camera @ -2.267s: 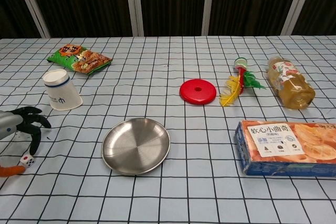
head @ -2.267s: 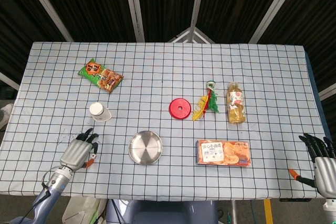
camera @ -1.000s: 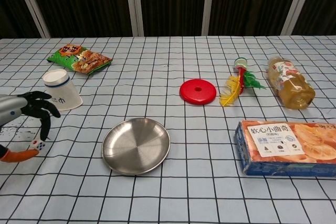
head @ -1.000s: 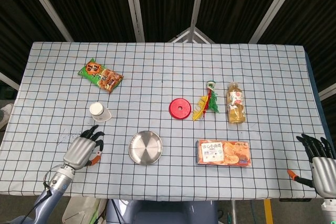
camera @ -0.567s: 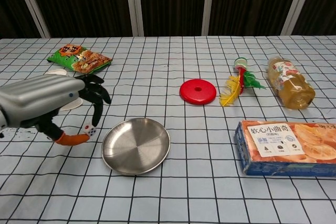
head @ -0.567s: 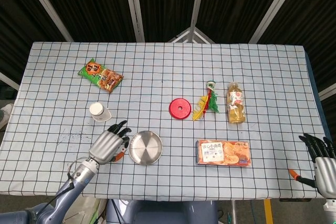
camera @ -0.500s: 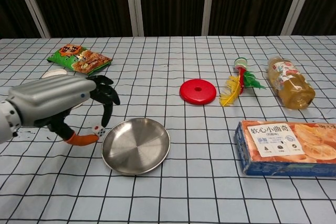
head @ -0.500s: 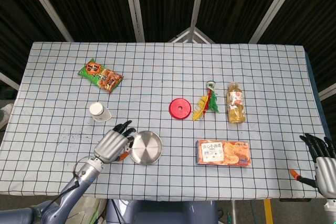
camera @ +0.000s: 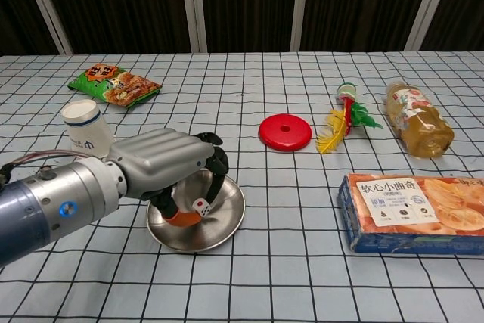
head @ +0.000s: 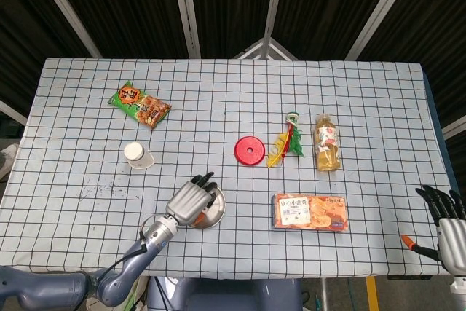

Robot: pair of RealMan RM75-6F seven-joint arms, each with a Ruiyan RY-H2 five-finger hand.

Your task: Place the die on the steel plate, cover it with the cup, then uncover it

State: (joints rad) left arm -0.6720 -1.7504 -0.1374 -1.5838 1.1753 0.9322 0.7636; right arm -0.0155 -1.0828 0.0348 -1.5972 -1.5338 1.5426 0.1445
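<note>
My left hand (camera: pixel 170 164) hovers over the steel plate (camera: pixel 219 225) and pinches a small white die (camera: pixel 200 205) between its orange thumb and a dark finger, just above the plate's middle. In the head view the left hand (head: pixel 193 200) covers most of the steel plate (head: pixel 217 210) and hides the die. A white paper cup (camera: pixel 87 131) stands upside down on the cloth to the left of the plate; in the head view the cup (head: pixel 137 156) is up and left of the hand. My right hand (head: pixel 448 223) hovers near the table's right front corner with fingers spread, holding nothing.
A red disc (camera: pixel 285 131), a feathered shuttlecock (camera: pixel 342 120) and a lying drink bottle (camera: pixel 417 120) sit right of centre. An orange-and-blue snack box (camera: pixel 412 213) lies front right. A snack bag (camera: pixel 113 85) lies at the back left.
My left hand has carried the die rightward from the cloth near the cup to above the steel plate. The right hand has stayed at the table's corner.
</note>
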